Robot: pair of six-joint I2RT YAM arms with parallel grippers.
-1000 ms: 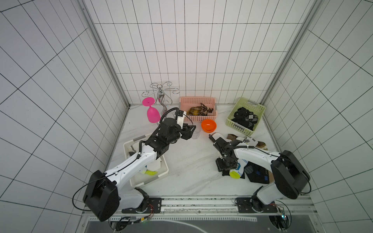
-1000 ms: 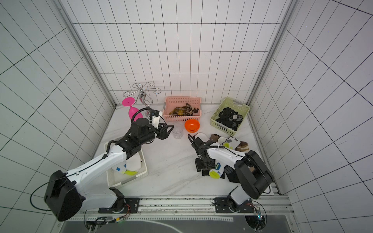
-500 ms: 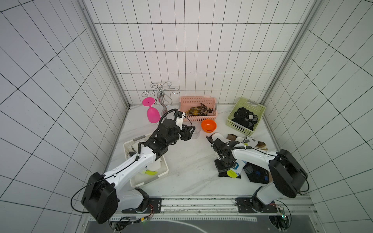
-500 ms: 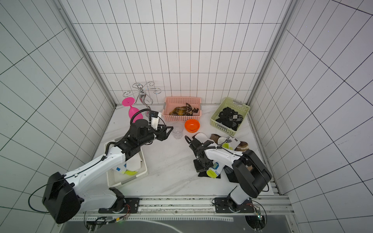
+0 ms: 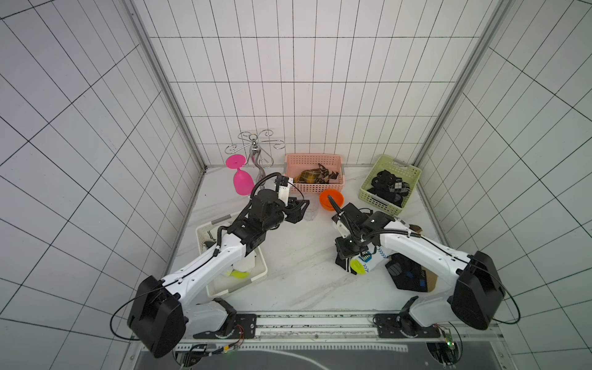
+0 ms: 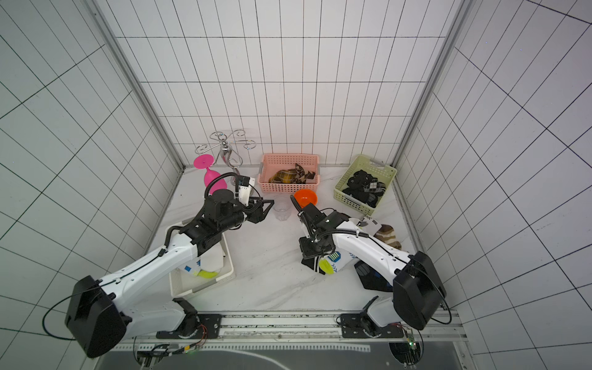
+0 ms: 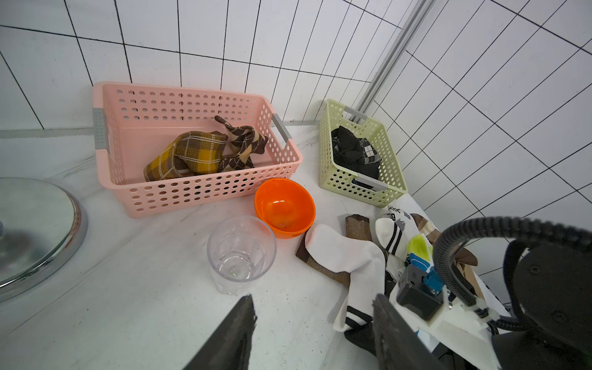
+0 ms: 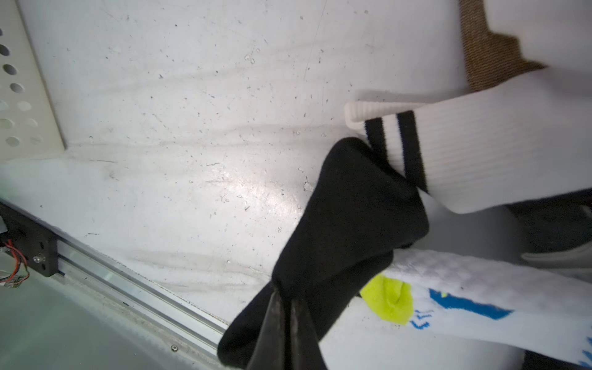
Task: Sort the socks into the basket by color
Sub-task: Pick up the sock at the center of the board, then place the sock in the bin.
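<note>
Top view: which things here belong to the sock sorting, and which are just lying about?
Job: black fabric sock in the shut right gripper; white fabric sock with blue and neon-yellow marks; pink perforated plastic basket holding brown plaid socks; pale green perforated basket holding black socks; white plastic bin.
Lying about: orange plastic bowl; clear plastic cup; pink plastic wine glass; chrome wire glass rack.

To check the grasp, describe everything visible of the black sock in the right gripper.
The black sock is plain, soft knit fabric with no marks showing. The right gripper is shut on its bunched end, and a fold hangs past the grip. Its other end meets the cuff of the striped white sock and overlaps the white sock with a neon-yellow patch, over the white table.
</note>
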